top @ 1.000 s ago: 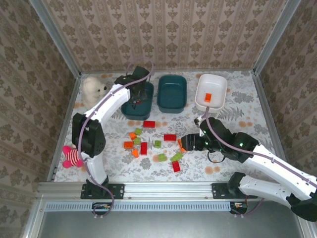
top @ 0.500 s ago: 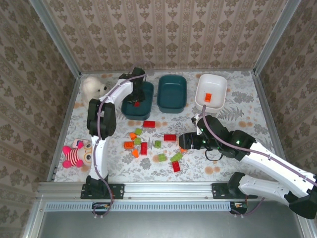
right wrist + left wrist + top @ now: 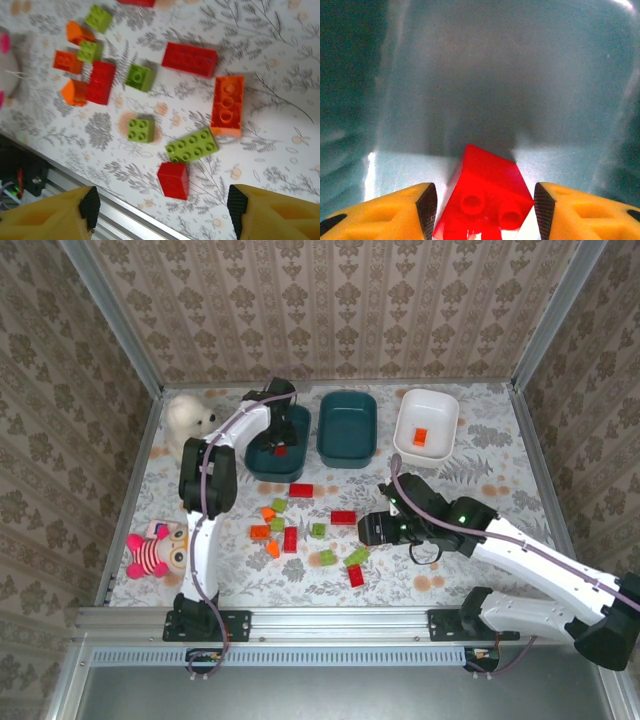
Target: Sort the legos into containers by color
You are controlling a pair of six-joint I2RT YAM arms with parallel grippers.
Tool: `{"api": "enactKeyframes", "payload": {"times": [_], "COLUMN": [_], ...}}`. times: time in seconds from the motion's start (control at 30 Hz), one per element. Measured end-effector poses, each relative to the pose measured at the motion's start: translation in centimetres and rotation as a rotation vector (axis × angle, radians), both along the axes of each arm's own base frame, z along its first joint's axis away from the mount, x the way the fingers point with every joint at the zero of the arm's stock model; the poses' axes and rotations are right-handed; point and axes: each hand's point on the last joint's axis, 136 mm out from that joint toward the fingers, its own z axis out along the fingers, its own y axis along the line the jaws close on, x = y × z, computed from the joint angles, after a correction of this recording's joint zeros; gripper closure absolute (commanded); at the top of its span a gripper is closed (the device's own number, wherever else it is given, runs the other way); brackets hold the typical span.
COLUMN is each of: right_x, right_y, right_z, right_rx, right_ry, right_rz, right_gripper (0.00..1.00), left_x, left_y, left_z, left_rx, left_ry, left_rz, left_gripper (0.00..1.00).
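**A:** Progress so far?

**B:** Early days. One orange brick (image 3: pixel 420 436) lies in the white tub (image 3: pixel 437 408). One red brick (image 3: pixel 485 192) is in the left teal tub (image 3: pixel 275 477), and the middle teal tub (image 3: pixel 347 435) looks bare. A dozen or so red, orange and green bricks lie loose on the surface (image 3: pixel 480 455). I judge most of the sorting is left, with no green placed yet.

**A:** What about the left fingers (image 3: pixel 395 210)?

**B:** They are down inside that left teal tub, partly spread, with the red brick right between them and close to both pads. Whether they grip it or merely flank it, I cannot tell.

**A:** And the right fingers (image 3: pixel 260 210)?

**B:** Spread wide, holding nothing, hanging over the loose pile. A small red brick (image 3: pixel 173 180) sits between them, just ahead. A long green brick (image 3: pixel 192 145) and a long orange brick (image 3: pixel 227 106) lie further ahead, nearer the right-hand finger.
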Motion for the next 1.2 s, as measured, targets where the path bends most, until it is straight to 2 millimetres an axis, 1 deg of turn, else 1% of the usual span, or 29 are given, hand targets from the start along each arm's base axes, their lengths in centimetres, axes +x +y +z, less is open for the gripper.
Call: {"api": "enactKeyframes", "payload": {"times": [0.17,0.2,0.27,0.33,0.4,0.47,0.53,0.57,0.6,0.63,0.67,0.73,0.83,0.9,0.93,1.03,1.13,1.2], "right_x": [-0.8,-0.9,-1.2,-1.5,-1.7,-1.9,-2.1,-2.0,-2.0,-1.8,-1.7,-1.2,-0.5,-0.2,-0.2,0.0,0.0,0.1], "right_y": [-0.8,-1.0,-1.1,-0.9,-0.4,0.3,1.1,1.6,2.0,2.4,2.8,3.3,3.9,3.9,3.9,3.9,3.7,3.7], "right_z": [-2.5,-3.1,-4.4,-5.6,-6.7,-7.8,-8.8,-9.4,-9.9,-10.4,-10.9,-11.8,-12.9,-13.6,-13.9,-14.7,-15.3,-15.5], "right_rx": [-0.070,-0.086,-0.120,-0.154,-0.180,-0.189,-0.182,-0.172,-0.161,-0.147,-0.137,-0.120,-0.099,-0.100,-0.102,-0.110,-0.122,-0.124], "right_ry": [0.125,0.159,0.226,0.291,0.346,0.390,0.425,0.439,0.449,0.460,0.467,0.479,0.489,0.490,0.493,0.498,0.502,0.501], "right_rz": [-0.076,-0.104,-0.158,-0.216,-0.281,-0.355,-0.431,-0.473,-0.508,-0.550,-0.588,-0.653,-0.736,-0.774,-0.795,-0.832,-0.861,-0.870], "right_gripper": [0.35,0.36,0.37,0.37,0.37,0.37,0.36,0.36,0.36,0.37,0.37,0.38,0.40,0.41,0.41,0.43,0.45,0.47], "left_x": [-0.1,-0.2,-0.8,-1.9,-3.6,-6.2,-9.4,-11.1,-12.8,-14.6,-16.3,-19.3,-23.4,-25.6,-26.7,-29.0,-30.5,-31.0], "left_y": [-0.1,-0.1,-0.1,-0.2,-0.5,-1.2,-2.1,-2.6,-3.0,-3.3,-3.3,-2.8,-1.1,0.1,0.6,1.8,2.6,2.9], "left_z": [0.7,1.2,2.9,5.8,9.5,13.6,16.8,18.1,18.9,19.3,19.4,18.8,17.0,16.5,16.7,18.0,19.3,19.6], "left_rx": [-0.010,-0.015,-0.025,-0.045,-0.078,-0.121,-0.171,-0.201,-0.229,-0.258,-0.283,-0.319,-0.364,-0.400,-0.423,-0.491,-0.536,-0.551], "left_ry": [-0.010,-0.017,-0.040,-0.086,-0.155,-0.239,-0.307,-0.335,-0.351,-0.363,-0.362,-0.347,-0.314,-0.315,-0.325,-0.372,-0.410,-0.418], "left_rz": [-0.003,-0.005,-0.006,-0.015,-0.033,-0.066,-0.103,-0.127,-0.149,-0.170,-0.189,-0.211,-0.218,-0.215,-0.212,-0.213,-0.214,-0.212], "left_gripper": [0.26,0.24,0.23,0.22,0.22,0.22,0.22,0.22,0.22,0.22,0.22,0.22,0.19,0.19,0.19,0.19,0.19,0.19]}}
